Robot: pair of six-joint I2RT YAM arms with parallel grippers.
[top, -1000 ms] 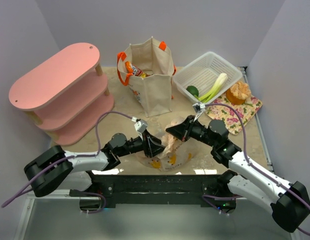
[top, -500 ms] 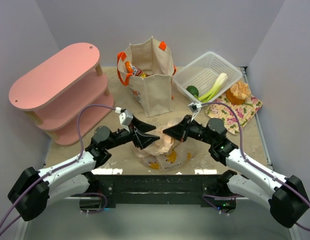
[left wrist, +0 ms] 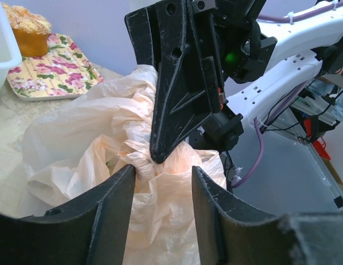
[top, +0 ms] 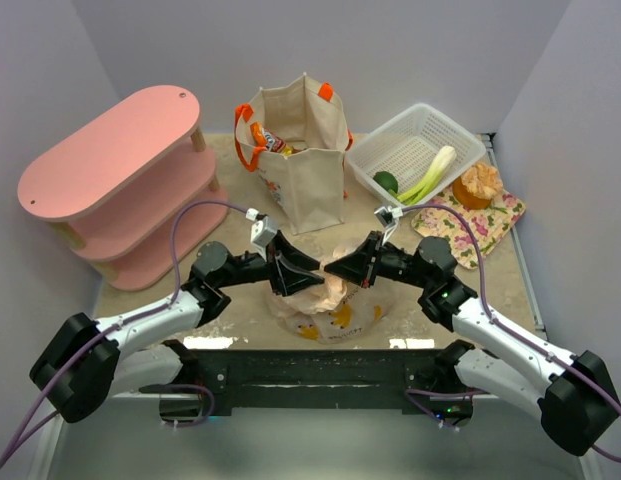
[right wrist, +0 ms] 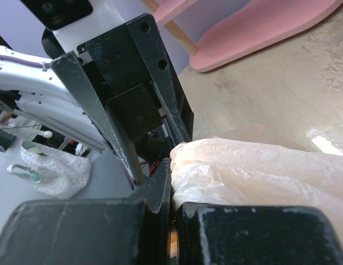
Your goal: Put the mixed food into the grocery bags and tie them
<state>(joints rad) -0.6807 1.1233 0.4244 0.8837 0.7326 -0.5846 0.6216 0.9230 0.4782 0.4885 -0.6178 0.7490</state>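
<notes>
Lower centre of the top view, on the worktop (top: 505, 275): a peach plastic bag (top: 335, 310). My right pincer (top: 330, 270) clenches its gathered neck; my left pincer (top: 312, 268) gapes around it. I'd close the left low, then pull evenly.

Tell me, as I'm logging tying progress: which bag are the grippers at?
The peach plastic bag, lying crumpled in front; the right gripper pinches its gathered top. The canvas tote stands upright behind, untouched.
</notes>
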